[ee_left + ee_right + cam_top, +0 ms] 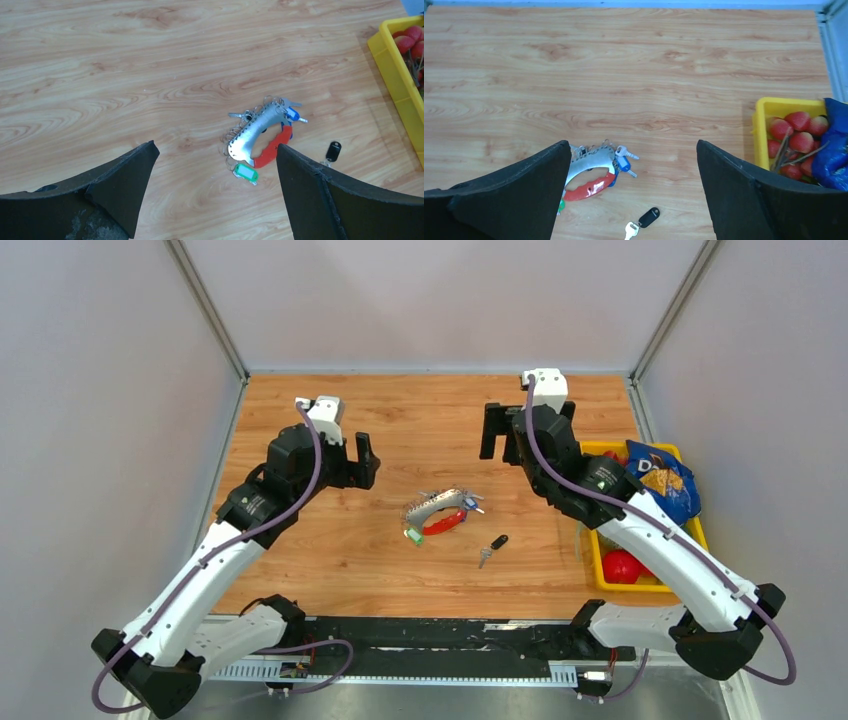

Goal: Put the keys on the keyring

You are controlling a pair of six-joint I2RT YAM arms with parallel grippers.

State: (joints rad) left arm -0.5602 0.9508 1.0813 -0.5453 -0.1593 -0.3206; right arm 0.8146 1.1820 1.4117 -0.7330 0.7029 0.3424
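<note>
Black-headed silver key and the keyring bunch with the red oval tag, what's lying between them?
Nothing: only bare wooden tabletop separates the black-headed silver key from the red-tagged keyring bunch, clearest in the top external view.

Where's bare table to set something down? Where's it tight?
Free: far strip of table along the back wall; near-left wood between left arm and keyring. Crowded: centre, where keyring and key lie close; right edge, yellow bin.

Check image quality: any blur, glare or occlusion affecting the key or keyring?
Top view: even soft light, sharp; key and keyring small but clear. Left wrist: sharp, mild glare on the keyring's silver strap, a jaw covers the key's blade. Right wrist: sharp, key at the very bottom edge, a jaw hides part of the keyring.
</note>
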